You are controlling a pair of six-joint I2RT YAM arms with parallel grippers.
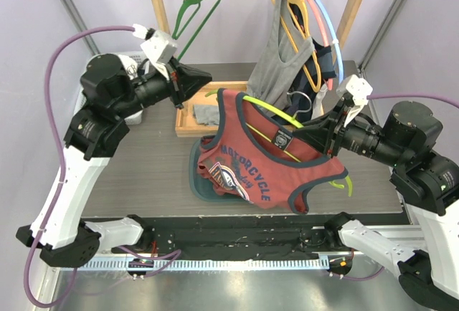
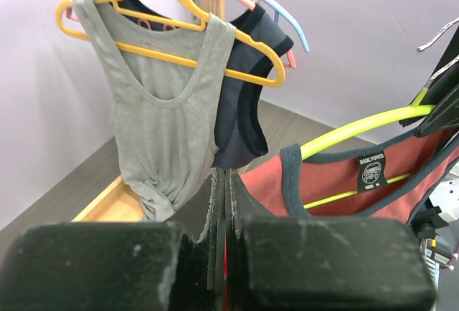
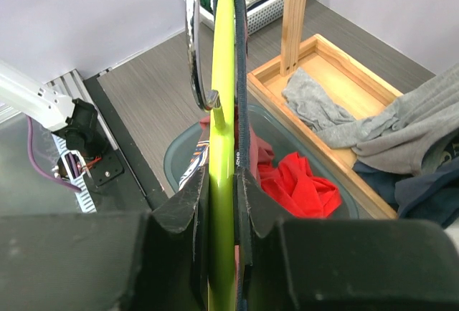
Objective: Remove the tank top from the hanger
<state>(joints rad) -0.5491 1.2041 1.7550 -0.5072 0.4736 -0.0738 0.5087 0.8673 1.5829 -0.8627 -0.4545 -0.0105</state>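
Left gripper (image 2: 226, 243) is near a strap of the red tank top (image 1: 244, 155), jaws together on nothing. Right gripper (image 3: 222, 203) is clamping its jaws on the lime hanger (image 1: 272, 110). Top's hanging on that hanger over the tabletop (image 1: 143, 171), so stripping it off is all remaining.

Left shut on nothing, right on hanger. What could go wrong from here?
The left gripper pinches only a thin edge of the red tank top; it may slip when pulled.
In the right wrist view, the navy trim seems clamped with the lime hanger in the right gripper, so that strap may snag.
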